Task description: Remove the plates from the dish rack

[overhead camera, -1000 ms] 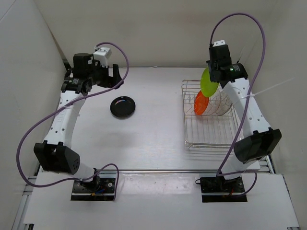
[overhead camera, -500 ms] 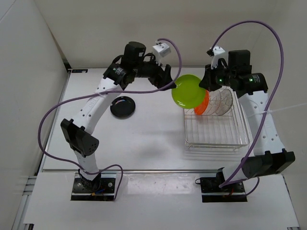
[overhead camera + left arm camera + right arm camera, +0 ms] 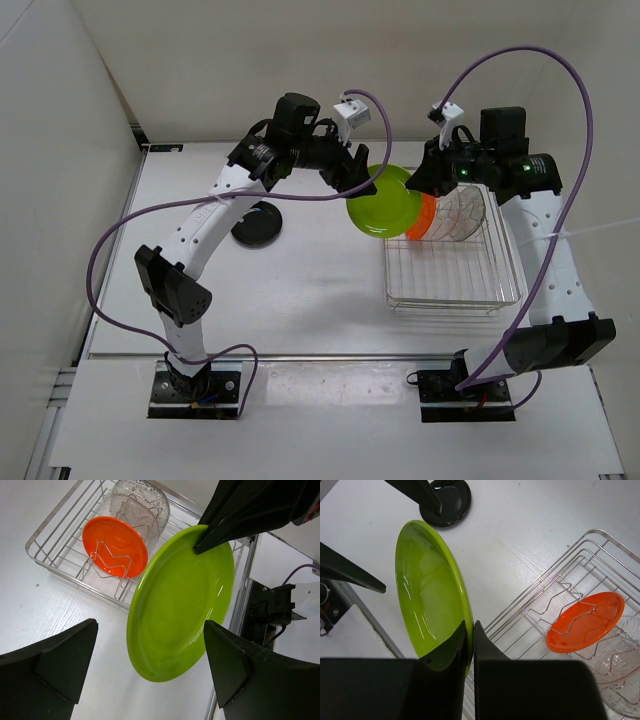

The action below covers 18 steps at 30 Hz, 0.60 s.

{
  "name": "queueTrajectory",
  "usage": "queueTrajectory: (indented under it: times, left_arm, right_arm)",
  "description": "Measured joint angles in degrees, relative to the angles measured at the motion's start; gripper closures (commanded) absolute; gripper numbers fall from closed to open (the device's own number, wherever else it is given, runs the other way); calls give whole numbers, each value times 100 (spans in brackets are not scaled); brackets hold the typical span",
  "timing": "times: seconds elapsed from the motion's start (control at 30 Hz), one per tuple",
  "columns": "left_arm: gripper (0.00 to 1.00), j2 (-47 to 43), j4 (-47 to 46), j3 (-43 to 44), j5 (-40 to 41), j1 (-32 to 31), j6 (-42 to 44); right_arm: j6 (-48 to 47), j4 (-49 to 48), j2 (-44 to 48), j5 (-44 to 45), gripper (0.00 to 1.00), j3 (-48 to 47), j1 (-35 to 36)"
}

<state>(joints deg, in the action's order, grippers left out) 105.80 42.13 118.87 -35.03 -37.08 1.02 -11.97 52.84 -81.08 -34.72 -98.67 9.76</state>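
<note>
**Green plate (image 3: 385, 203) up in the air next to the rack (image 3: 450, 300)**

My R gripper (image 3: 469, 640) is pinched tight on the green plate's rim, holding it tilted just left of the rack. My L gripper (image 3: 150, 625) is spread wide w/ the plate btw its fingers. Orange plate (image 3: 422, 222) + two clear plates (image 3: 462, 212) stand at the rack's far end. Black plate (image 3: 258, 222) is flat on the table (image 3: 320, 290), well left of the rack.

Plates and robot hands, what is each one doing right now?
lime green plate: in the air, on edge, held at its rim.
right hand: shut on the lime green plate.
left hand: open, a finger on each side of the lime green plate.
orange plate: standing in the dish rack.
clear plates: standing behind it in the rack.
black plate: lying flat on the table.
</note>
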Motion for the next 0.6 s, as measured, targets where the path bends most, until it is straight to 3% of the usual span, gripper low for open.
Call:
queueTrajectory:
  times: [0.1,0.4,0.47,0.6]
  left_arm:
    - [14,0,-7,-2,26,-2,-11]
    - [81,0,-20,-48,31,-2,-37]
    - [89,0,-42,-92,35,15,-42]
    - [89,0,-66,-146,9,17,-92]
  right_arm:
    - [-55,26,42,-50,100,2,-31]
    - [-70,44,116,-98,100,22,-37]
    - [-68,92,118,-136,100,22,-37]
    - [-68,103,116,-142,95,31,-50]
